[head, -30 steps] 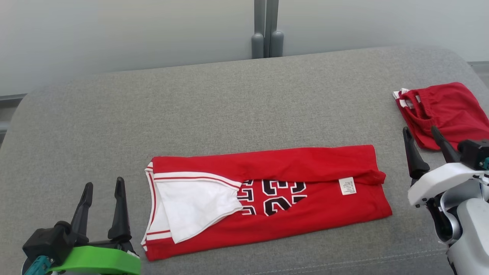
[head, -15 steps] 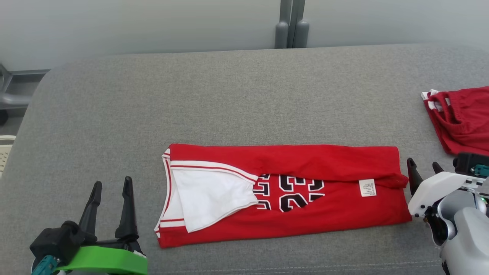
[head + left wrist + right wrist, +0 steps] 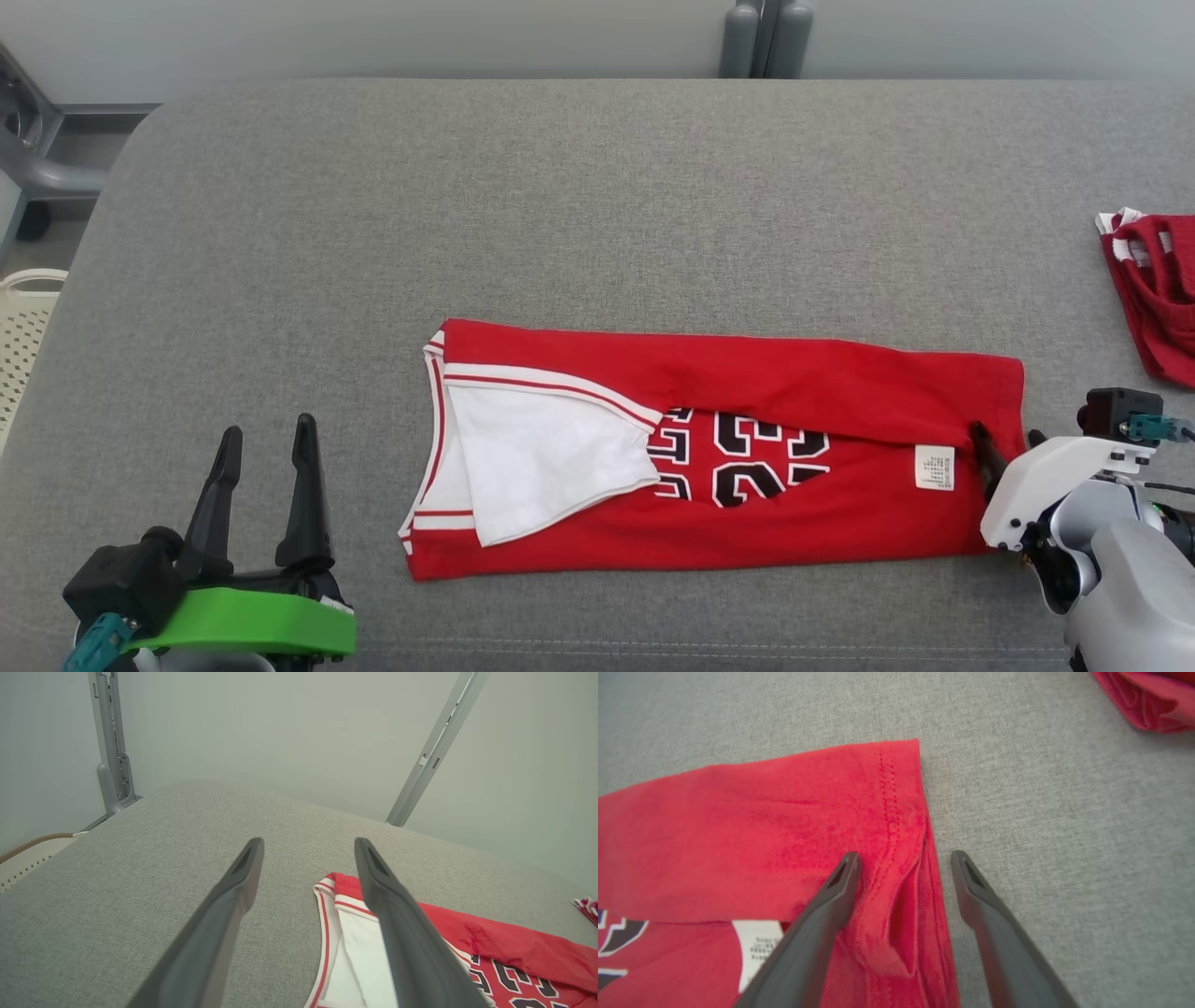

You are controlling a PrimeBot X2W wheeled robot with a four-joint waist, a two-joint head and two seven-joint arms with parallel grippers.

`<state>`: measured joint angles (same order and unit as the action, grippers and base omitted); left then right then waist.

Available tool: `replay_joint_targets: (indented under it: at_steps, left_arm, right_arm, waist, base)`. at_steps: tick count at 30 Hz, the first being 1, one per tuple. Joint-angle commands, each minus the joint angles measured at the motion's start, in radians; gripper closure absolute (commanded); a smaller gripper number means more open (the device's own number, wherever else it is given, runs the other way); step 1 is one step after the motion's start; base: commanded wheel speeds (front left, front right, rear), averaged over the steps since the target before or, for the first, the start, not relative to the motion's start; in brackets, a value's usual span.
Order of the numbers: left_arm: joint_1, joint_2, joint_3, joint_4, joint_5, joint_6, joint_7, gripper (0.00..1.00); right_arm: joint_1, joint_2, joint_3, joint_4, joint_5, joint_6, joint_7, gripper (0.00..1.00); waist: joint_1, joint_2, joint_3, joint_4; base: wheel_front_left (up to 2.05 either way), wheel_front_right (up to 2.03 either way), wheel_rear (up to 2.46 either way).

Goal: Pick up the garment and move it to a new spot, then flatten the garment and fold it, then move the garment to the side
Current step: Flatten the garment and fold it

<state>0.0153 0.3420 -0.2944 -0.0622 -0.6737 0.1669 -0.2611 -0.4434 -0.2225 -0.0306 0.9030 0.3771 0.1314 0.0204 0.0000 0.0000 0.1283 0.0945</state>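
A red jersey, the garment [image 3: 747, 392], lies folded lengthwise on the grey cushion [image 3: 560, 205], white lining at its left end, black numbers in the middle and a white label near the right end. My right gripper [image 3: 1006, 439] is open at the garment's right hem; in the right wrist view its jaws straddle that hem [image 3: 920, 868], one finger over the cloth, the other over bare cushion. My left gripper [image 3: 266, 439] stands open at the lower left, apart from the garment's left end [image 3: 336, 891], with nothing between its fingers.
A second red garment [image 3: 1153, 289] lies bunched at the right edge, also seen at the top right as red cloth [image 3: 1143, 700]. A pale perforated basket [image 3: 23, 327] sits off the cushion's left edge. Grey posts [image 3: 766, 37] stand behind the cushion.
The head camera has tilted down and shifted, so the whole picture moved. My right gripper has come down and left onto the garment's right hem. The left gripper has hardly moved.
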Motion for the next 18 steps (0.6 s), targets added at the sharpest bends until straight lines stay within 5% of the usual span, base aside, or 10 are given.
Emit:
replay_joint_targets:
  at_steps: [1, 6, 9, 11, 12, 18]
  left_arm:
    - [0.006, -0.002, 0.011, 0.001, 0.003, -0.008, -0.004, 0.0]
    - [0.01, -0.011, 0.022, 0.004, 0.008, -0.013, -0.004, 0.0]
    - [0.009, -0.016, 0.025, 0.005, 0.013, -0.016, -0.004, 0.0]
    - [0.009, -0.019, 0.023, 0.007, 0.015, -0.017, -0.004, 0.0]
    - [0.009, -0.019, 0.022, 0.009, 0.016, -0.018, -0.004, 0.0]
    - [0.007, -0.023, 0.027, 0.016, 0.019, -0.022, -0.004, 0.0]
  right_arm:
    - [0.036, -0.004, 0.022, 0.008, 0.014, -0.001, 0.013, 0.0]
    - [0.053, -0.005, 0.084, -0.013, 0.035, -0.001, 0.025, 0.0]
    - [0.052, -0.014, 0.117, -0.029, 0.04, -0.001, 0.015, 0.55]
    - [0.045, -0.024, 0.13, -0.033, 0.037, -0.001, 0.012, 0.76]
    - [0.038, -0.028, 0.131, -0.032, 0.038, -0.002, 0.009, 0.97]
    - [-0.001, -0.043, 0.12, -0.025, 0.065, -0.002, -0.005, 1.0]
  waist:
    - [0.0, 0.0, 0.003, -0.003]
    - [0.0, 0.0, 0.006, -0.008]
    - [0.0, 0.0, 0.006, -0.012]
    - [0.0, 0.0, 0.005, -0.015]
    - [0.0, 0.0, 0.004, -0.016]
    - [0.0, 0.0, 0.0, -0.023]
  base:
    - [0.0, 0.0, 0.0]
    - [0.0, 0.0, 0.0]
    - [0.0, 0.0, 0.0]
    - [0.0, 0.0, 0.0]
    - [0.0, 0.0, 0.0]
    - [0.0, 0.0, 0.0]
